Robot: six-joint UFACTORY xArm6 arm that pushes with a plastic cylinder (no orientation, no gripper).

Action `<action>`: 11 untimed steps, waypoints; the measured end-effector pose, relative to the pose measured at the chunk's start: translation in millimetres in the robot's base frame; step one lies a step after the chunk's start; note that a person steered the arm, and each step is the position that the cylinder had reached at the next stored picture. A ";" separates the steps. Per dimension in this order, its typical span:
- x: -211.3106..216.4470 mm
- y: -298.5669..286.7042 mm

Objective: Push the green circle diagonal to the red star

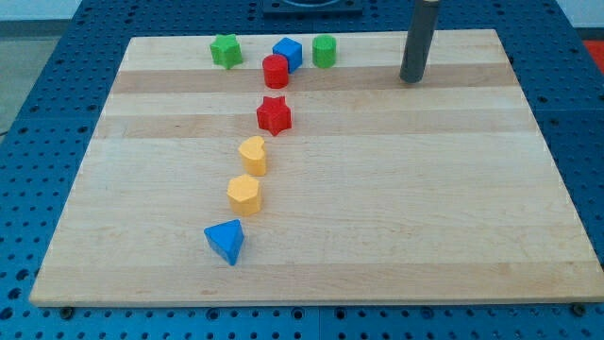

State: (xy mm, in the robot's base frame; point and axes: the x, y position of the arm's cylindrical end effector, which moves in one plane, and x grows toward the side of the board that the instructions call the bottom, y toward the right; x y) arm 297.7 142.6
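The green circle [324, 51] stands near the board's top edge, just right of a blue cube [288, 53]. The red star [274, 114] lies below them, toward the board's middle. My tip [411, 79] rests on the board at the upper right, well to the right of the green circle and apart from every block.
A green star [226, 50] sits at the top left. A red cylinder [276, 71] touches the blue cube's lower left. A yellow heart [253, 154], a yellow hexagon [243, 195] and a blue triangle [226, 242] run down the board's left-middle. The wooden board [425, 208] lies on a blue pegboard.
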 end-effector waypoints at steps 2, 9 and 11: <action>0.0 -0.9; -70.4 128.1; -105.5 118.4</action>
State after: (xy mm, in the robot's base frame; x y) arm 192.2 261.0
